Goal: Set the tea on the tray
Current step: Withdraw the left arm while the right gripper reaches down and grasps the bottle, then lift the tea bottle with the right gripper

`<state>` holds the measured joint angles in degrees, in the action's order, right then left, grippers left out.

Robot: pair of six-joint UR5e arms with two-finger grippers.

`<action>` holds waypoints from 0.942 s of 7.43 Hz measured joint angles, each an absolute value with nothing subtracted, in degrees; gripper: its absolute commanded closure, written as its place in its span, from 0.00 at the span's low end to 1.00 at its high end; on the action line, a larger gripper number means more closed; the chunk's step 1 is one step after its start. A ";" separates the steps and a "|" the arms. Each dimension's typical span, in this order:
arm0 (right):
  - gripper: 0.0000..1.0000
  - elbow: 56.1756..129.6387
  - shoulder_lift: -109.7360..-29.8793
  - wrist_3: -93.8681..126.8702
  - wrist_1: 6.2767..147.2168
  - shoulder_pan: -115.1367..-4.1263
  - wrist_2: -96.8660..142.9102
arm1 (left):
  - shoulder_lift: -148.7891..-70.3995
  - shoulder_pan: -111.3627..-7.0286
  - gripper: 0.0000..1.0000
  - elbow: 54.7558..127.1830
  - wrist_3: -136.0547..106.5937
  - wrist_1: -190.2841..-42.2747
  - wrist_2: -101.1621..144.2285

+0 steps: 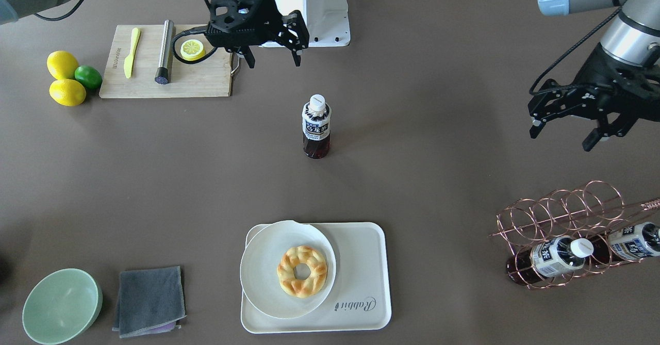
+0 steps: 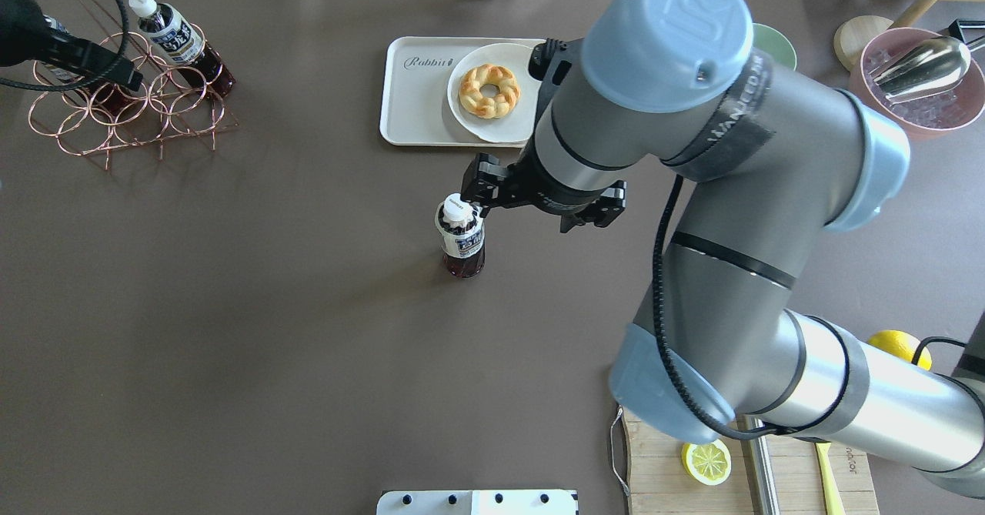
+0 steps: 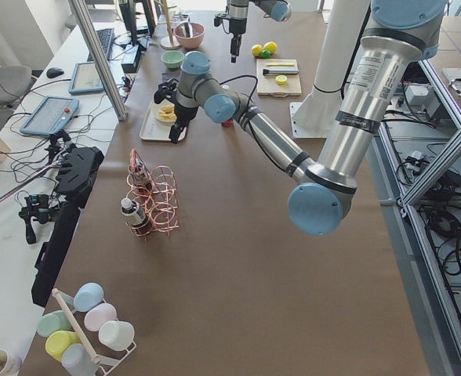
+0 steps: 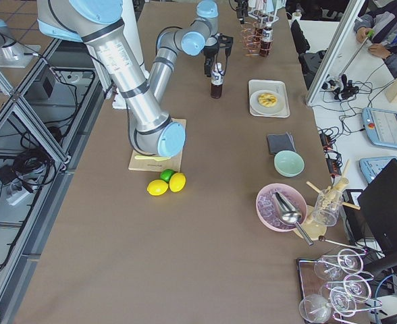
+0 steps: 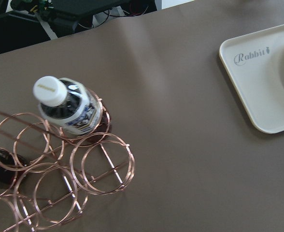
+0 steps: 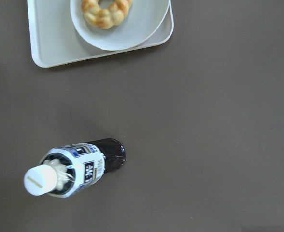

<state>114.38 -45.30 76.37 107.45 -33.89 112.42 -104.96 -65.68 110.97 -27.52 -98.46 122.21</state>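
One tea bottle [image 1: 316, 126] stands upright alone at mid-table; it also shows in the overhead view [image 2: 460, 236] and low left in the right wrist view [image 6: 69, 171]. The cream tray [image 1: 361, 262] with the "Rabbit" logo lies at the operators' side [image 2: 415, 107], apart from the bottle. My right gripper [image 1: 274, 60] is open and empty, raised above the table close by the bottle. My left gripper [image 1: 561, 140] is open and empty, raised over the copper wire rack [image 1: 562, 216]. The rack holds two more tea bottles [image 1: 554, 257] [image 1: 631, 242].
A white plate [image 1: 268, 278] with a doughnut [image 1: 302, 271] covers part of the tray; its logo side is bare. A wooden cutting board [image 1: 165, 77] with knife and lemon slice, two lemons and a lime [image 1: 88, 76], a green bowl [image 1: 62, 306] and a grey cloth [image 1: 149, 301] lie around.
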 measured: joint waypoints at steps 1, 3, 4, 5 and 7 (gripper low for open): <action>0.09 111.74 -41.58 75.97 108.25 -31.97 110.69 | -99.65 -69.01 0.03 110.89 -23.98 -102.01 124.92; 0.12 104.99 -35.22 74.69 108.45 -29.27 106.67 | -90.29 -78.27 0.03 109.75 -12.98 -105.84 131.03; 0.12 101.11 -32.73 72.36 108.25 -28.97 105.17 | -87.50 -83.31 0.03 108.35 -7.02 -106.22 133.95; 0.13 97.46 -31.18 69.27 107.80 -29.79 104.21 | -85.61 -86.87 0.03 107.28 -2.82 -106.44 135.73; 0.13 89.61 -29.99 64.05 103.39 -32.24 103.98 | -83.99 -89.55 0.03 106.53 0.37 -106.59 136.88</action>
